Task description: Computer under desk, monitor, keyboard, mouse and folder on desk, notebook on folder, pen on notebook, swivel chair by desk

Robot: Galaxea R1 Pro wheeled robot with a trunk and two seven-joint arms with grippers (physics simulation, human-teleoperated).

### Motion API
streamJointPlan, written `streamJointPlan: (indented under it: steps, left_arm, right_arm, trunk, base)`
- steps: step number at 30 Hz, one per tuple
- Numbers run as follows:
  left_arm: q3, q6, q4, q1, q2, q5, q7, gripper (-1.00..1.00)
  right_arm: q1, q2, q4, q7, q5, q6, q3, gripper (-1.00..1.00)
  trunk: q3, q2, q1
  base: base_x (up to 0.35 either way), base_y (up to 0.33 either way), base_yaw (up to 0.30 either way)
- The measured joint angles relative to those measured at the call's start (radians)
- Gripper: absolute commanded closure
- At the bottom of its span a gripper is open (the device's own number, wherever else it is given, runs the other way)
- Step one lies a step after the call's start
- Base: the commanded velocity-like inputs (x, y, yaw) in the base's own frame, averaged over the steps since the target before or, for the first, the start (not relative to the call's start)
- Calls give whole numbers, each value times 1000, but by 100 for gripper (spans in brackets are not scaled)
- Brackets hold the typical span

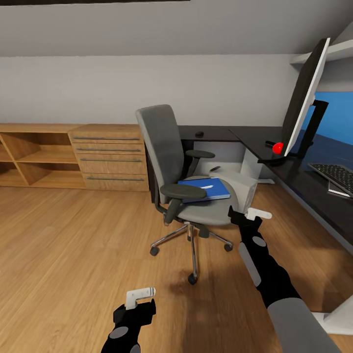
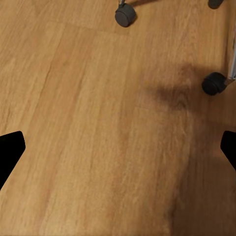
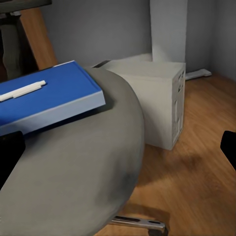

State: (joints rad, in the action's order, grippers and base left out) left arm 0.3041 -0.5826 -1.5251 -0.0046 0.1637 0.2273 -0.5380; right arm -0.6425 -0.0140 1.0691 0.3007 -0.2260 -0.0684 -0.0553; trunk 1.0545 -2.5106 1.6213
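Observation:
The swivel chair [image 1: 166,147] stands mid-room on the wood floor, turned toward the desk [image 1: 299,184] at right. The blue folder [image 1: 206,189] lies on its grey seat with the white pen [image 1: 207,187] on top. My right gripper [image 1: 247,214] is open at the seat's near right edge; its wrist view shows the folder [image 3: 49,101], the pen [image 3: 22,91] and the computer [image 3: 157,103]. That computer [image 1: 245,189] sits under the desk. The monitor [image 1: 306,103], keyboard [image 1: 337,175] and mouse [image 1: 199,134] rest on the desk. My left gripper [image 1: 139,300] hangs open over the floor. I cannot pick out the notebook.
A wooden chest of drawers [image 1: 110,157] and open shelves [image 1: 34,162] line the back wall at left. The chair's chrome legs and castors [image 2: 214,83] spread over the floor just beyond my left gripper [image 2: 118,152]. Open wood floor [image 1: 73,245] stretches to the left.

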Motion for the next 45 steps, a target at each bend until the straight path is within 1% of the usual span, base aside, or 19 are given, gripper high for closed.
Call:
streamJointPlan:
  steps: [12, 45]
  left_arm:
    - [0, 0, 0, 0, 0, 0, 0, -100]
    - [0, 0, 0, 0, 1, 0, 0, -100]
  right_arm:
    - [0, 1, 1, 2, -2, -1, -5, -100]
    - [0, 0, 4, 1, 0, 1, 1, -100]
  trunk:
    - [0, 0, 0]
    - [0, 0, 0]
  base:
    - [0, 0, 0]
    - [0, 0, 0]
